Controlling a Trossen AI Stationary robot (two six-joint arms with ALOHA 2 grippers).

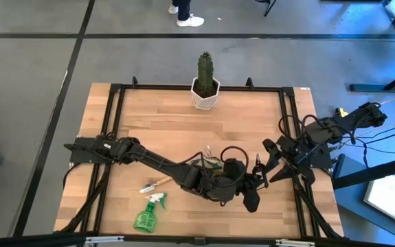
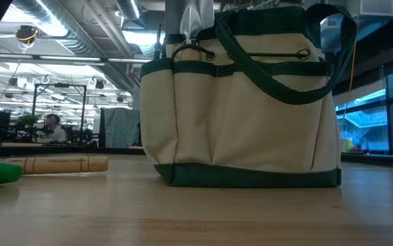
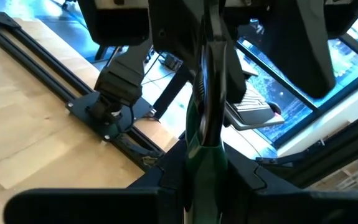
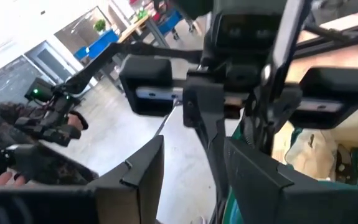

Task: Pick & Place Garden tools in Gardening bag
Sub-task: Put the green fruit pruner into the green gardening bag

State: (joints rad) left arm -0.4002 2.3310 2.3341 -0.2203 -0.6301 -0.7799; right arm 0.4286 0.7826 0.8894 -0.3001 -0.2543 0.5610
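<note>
The tan and green gardening bag (image 2: 240, 102) stands on the table, mostly hidden under my left arm in the high view (image 1: 214, 167). A silver tool (image 2: 193, 20) sticks up out of it. My left gripper (image 3: 197, 186) is just right of the bag (image 1: 249, 186), shut on dark pruning shears (image 3: 207, 93). My right gripper (image 4: 194, 177) faces it from the right with its fingers apart (image 1: 271, 161), and the shears' far end (image 4: 215, 134) stands between them. A wooden-handled trowel (image 1: 154, 184) and a green spray bottle (image 1: 148, 214) lie on the table near the front. My left gripper pinches the shears at their green end (image 3: 202, 163) between its two fingers. The shears run on straight out of the gripper, about level, toward my right arm, clear of the table. Whether my right gripper touches the shears' far end, I cannot tell.
A cactus in a white pot (image 1: 205, 86) stands at the middle of the far edge. Black frame rails (image 1: 290, 123) run along the table's sides. Bare wood lies at the far left and front right. A person's shoes (image 1: 187, 15) show beyond the table.
</note>
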